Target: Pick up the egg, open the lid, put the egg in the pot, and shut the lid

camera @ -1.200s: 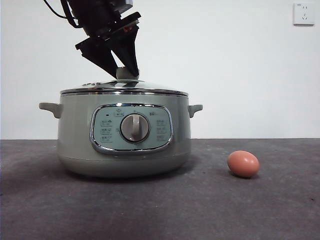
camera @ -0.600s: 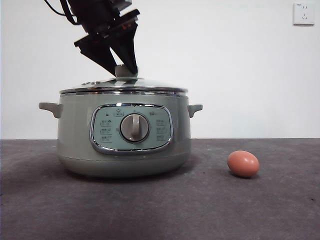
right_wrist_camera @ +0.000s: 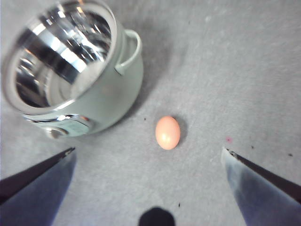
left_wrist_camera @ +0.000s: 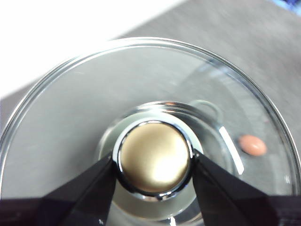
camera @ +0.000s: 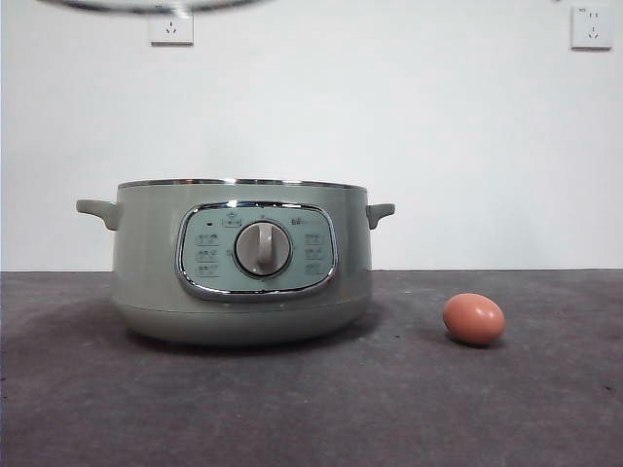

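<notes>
The sage-green pot (camera: 241, 263) stands uncovered at the table's centre-left, and its shiny inside shows in the right wrist view (right_wrist_camera: 61, 52). The brown-orange egg (camera: 473, 318) lies on the table to its right. My left gripper (left_wrist_camera: 153, 162) is shut on the knob (left_wrist_camera: 154, 150) of the glass lid (left_wrist_camera: 70, 122) and holds it high above the pot. In the front view only the lid's rim (camera: 146, 6) shows, at the top edge. My right gripper (right_wrist_camera: 148, 150) is open and empty, well above the egg (right_wrist_camera: 168, 132).
A dark grey table (camera: 311, 409) meets a white wall with two sockets (camera: 171, 27) (camera: 591, 26). Through the lid glass, the left wrist view shows the egg (left_wrist_camera: 253, 145) and a pot handle (left_wrist_camera: 207, 106) below.
My left gripper has lifted the lid up off the pot. The arm has left the front view and only the lid's rim remains at the top edge. The egg has not moved.
</notes>
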`<act>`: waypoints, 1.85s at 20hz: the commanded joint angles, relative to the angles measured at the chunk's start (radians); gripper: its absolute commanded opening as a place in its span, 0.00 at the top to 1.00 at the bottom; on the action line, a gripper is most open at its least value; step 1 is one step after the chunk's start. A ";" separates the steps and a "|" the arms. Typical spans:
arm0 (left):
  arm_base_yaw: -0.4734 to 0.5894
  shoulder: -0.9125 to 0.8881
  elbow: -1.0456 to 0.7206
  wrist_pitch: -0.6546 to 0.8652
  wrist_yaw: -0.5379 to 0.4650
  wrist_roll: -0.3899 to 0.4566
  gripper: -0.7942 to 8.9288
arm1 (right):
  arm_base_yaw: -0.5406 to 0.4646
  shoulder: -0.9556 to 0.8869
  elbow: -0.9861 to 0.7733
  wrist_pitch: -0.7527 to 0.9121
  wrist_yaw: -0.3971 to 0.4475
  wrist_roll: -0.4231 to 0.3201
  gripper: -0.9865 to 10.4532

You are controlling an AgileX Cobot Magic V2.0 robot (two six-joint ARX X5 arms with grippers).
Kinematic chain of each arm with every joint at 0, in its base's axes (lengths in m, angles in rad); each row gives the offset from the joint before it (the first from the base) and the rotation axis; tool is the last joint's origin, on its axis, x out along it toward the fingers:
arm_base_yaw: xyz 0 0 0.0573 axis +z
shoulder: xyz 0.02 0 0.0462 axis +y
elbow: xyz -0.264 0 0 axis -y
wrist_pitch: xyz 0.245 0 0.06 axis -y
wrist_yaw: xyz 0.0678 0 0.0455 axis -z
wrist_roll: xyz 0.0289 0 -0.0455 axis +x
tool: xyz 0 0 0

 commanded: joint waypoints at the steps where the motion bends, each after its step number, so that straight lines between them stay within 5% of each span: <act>1: 0.047 -0.092 0.014 -0.006 0.004 -0.003 0.93 | 0.077 0.085 0.003 0.039 0.053 0.010 0.37; 9: 0.150 -0.300 0.014 -0.183 0.003 -0.024 0.93 | 0.290 0.442 0.003 0.183 0.287 -0.011 0.37; 22: 0.150 -0.436 0.014 -0.276 -0.003 -0.052 0.93 | 0.327 0.702 0.003 0.270 0.365 -0.015 0.40; 28: 0.150 -0.426 0.014 -0.276 -0.003 -0.052 0.93 | 0.347 0.708 0.003 0.270 0.364 -0.005 0.76; 32: 0.150 -0.426 0.014 -0.276 -0.003 -0.051 0.93 | 0.347 0.708 0.003 0.264 0.361 0.005 0.78; 35: 0.150 -0.426 0.014 -0.276 -0.003 -0.051 0.93 | 0.347 0.708 0.003 0.266 0.359 0.009 0.93; 37: 0.150 -0.426 0.014 -0.276 -0.003 -0.051 0.93 | 0.347 0.708 0.003 0.265 0.355 0.009 0.93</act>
